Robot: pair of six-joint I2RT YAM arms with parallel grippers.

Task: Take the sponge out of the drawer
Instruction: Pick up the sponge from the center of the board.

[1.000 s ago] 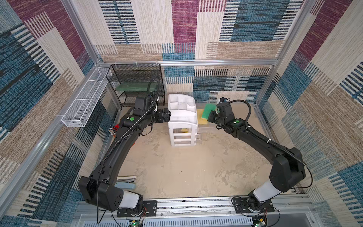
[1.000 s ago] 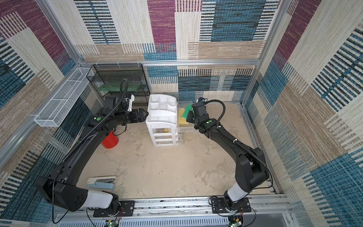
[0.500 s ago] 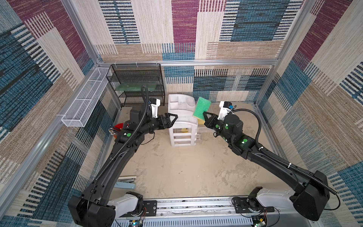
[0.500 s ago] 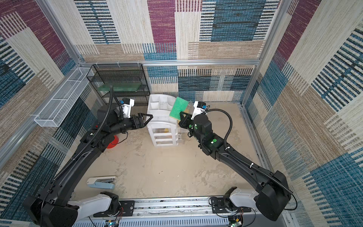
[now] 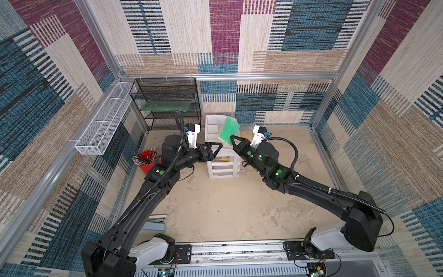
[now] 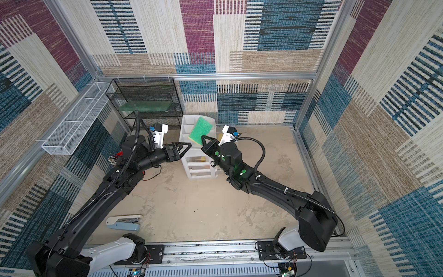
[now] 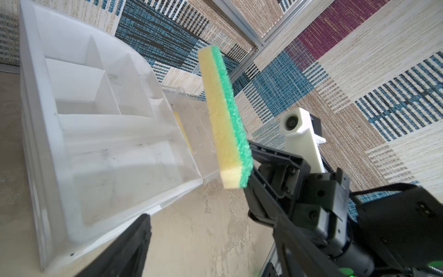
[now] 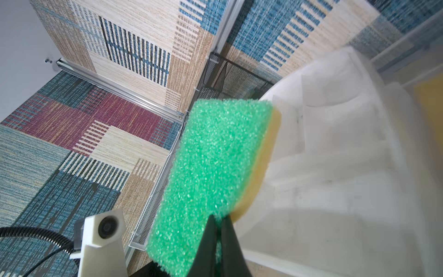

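On the bench (image 5: 227,206), nearest edge: one pale blue stapler (image 6: 123,224), lying flat.

Mid-bench, left: left end effector (image 5: 217,151), fingers spread, holding nothing, just beside the drawer chest (image 5: 223,167).

Mid-bench, right: right end effector (image 5: 232,138), pressed together on a lower corner of the sponge (image 5: 229,129). The sponge is green-faced with a yellow backing, held tilted in the air above the chest's tray top, outside every drawer.

Clear drawer (image 7: 199,134) just under the tray top: standing open, something yellow inside.

Left of the chest: red cup (image 5: 147,164) of pencils.

Far wall: black wire-mesh rack (image 5: 167,105). Left rail: white wire basket (image 5: 105,124).
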